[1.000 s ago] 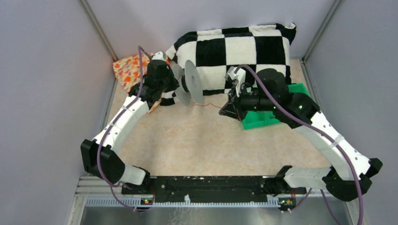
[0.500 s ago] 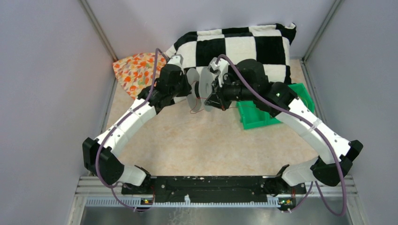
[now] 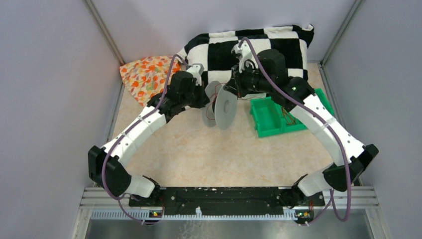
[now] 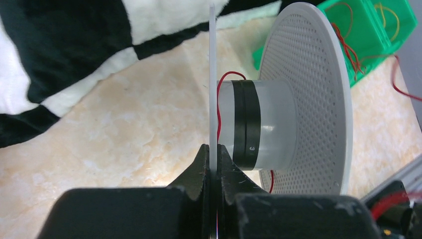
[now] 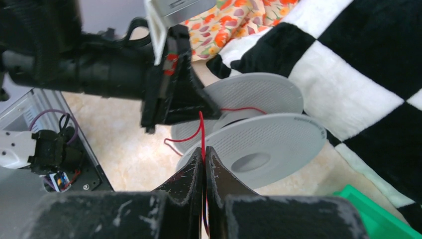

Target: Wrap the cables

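Because the cable (image 5: pixel 201 130) is a thread-thin red wire, we judge it almost weightless and limp, with just enough spring to curl off the hub unless held taut. It would slip or kink easily, so the best hold is a light pinch along its length, pulled gently. Our right claw (image 5: pixel 204 155) is clenched on it that way, just beside the grey spool (image 3: pixel 222 107) on its far side. From that pinch the wire runs in between the spool's two flanges to the clear hub, where a strand lies beside a dark band. Our left claw (image 4: pixel 214 155) is clamped on one flange's rim, seemingly holding the spool clear of the counter (image 3: pixel 209 154). More red and yellow cables lie in the green bin (image 3: pixel 263 128), near the spool on our right arm's side. We find no brand, and a tiny mark on the dark band is too small to read.
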`<state>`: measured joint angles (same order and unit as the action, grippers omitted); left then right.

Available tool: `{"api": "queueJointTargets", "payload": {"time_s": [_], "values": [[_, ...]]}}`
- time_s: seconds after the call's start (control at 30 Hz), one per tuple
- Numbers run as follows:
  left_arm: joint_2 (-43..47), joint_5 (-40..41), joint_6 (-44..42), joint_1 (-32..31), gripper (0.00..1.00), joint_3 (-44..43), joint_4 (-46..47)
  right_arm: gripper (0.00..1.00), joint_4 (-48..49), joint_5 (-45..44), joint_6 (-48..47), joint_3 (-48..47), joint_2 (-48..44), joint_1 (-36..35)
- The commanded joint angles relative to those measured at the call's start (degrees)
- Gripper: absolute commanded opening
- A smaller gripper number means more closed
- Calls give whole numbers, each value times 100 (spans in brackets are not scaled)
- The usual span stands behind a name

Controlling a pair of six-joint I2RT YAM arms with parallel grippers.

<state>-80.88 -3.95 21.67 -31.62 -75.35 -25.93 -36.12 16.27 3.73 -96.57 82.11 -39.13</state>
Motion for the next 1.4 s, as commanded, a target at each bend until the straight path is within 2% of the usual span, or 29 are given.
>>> {"api": "queueJointTargets", "payload": {"time_s": [0.0, 0.43, 0.93, 1.13, 1.37], "values": [[381, -831, -207, -36, 0, 57, 496, 0, 201, -182, 170, -275, 227, 59], [665, -2340, -422, -36, 0, 21, 605, 0, 421, -491, 511, 393, 242, 570], [1038, -3129, -1042, -18, 0, 113, 205, 0, 518, -158, 614, 1135, -374, 1900], [1134, -3887, -794, 201, 0, 137, 555, 0, 369, -27, 450, 1491, -607, 2137], [1232, -4376, -157, 520, 0, 6, 1214, 0, 451, 1032, 172, 2176, -1187, 2142]]}}
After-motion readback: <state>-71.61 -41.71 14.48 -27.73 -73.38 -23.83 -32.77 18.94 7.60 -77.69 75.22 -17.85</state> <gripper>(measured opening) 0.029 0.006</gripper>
